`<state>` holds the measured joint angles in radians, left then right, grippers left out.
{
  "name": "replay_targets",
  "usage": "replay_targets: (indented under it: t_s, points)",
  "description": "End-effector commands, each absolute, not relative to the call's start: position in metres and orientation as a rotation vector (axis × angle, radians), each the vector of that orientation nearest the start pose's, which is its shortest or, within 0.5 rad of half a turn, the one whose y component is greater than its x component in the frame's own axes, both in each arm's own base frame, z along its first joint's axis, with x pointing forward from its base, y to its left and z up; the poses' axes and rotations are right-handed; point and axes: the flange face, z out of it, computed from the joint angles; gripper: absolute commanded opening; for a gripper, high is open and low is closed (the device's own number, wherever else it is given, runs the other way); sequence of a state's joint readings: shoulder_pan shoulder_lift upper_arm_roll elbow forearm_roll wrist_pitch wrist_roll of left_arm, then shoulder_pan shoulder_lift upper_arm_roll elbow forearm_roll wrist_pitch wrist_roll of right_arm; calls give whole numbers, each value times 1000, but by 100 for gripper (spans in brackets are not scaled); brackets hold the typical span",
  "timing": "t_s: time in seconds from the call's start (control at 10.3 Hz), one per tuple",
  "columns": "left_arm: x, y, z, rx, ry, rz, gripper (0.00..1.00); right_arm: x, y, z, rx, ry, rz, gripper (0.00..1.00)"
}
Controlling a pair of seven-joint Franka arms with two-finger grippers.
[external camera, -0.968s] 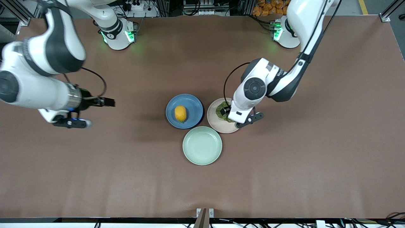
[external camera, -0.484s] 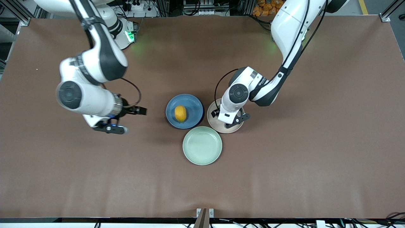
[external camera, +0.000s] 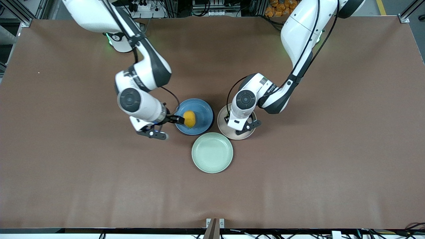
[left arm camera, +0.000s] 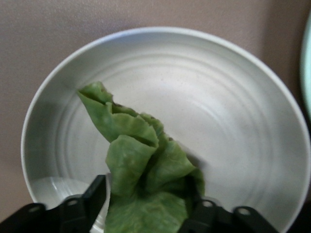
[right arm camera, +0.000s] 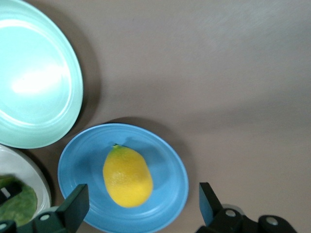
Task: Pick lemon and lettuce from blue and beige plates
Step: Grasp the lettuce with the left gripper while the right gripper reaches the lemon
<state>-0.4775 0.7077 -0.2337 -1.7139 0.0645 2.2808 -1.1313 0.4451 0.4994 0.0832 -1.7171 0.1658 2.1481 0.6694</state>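
Note:
The lemon [external camera: 189,119] lies on the blue plate [external camera: 202,113]. My right gripper [external camera: 177,120] is open at that plate's rim toward the right arm's end of the table. In the right wrist view the lemon [right arm camera: 127,175] sits just ahead of the open right gripper [right arm camera: 143,196], untouched. The lettuce [left arm camera: 141,179] lies on the beige plate [left arm camera: 233,111]. My left gripper [left arm camera: 146,196] is low over it, open, with one finger on each side of the leaf. In the front view the left hand hides the lettuce and covers much of the beige plate [external camera: 232,135].
An empty mint-green plate [external camera: 212,152] sits nearer the front camera, touching close to both other plates; it also shows in the right wrist view [right arm camera: 34,77]. Bare brown table surrounds the three plates.
The right arm has swept in from the right arm's end of the table to the blue plate's rim. The left hand has lowered over the beige plate, and it still hides the lettuce.

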Motion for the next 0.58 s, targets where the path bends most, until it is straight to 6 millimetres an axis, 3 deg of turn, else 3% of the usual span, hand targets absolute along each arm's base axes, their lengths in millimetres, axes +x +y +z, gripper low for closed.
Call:
replay_targets:
  t_s: [0.0, 0.1, 0.48]
  points:
    - [508, -422, 176, -3015, -670, 205, 11, 562, 362, 276, -3021, 400, 176, 100]
    - [510, -423, 181, -3016, -693, 197, 6, 557, 369, 266, -3039, 389, 175, 100]
    - [519, -430, 196, -3023, -775, 165, 1, 540, 390, 230, -3106, 361, 159, 100]
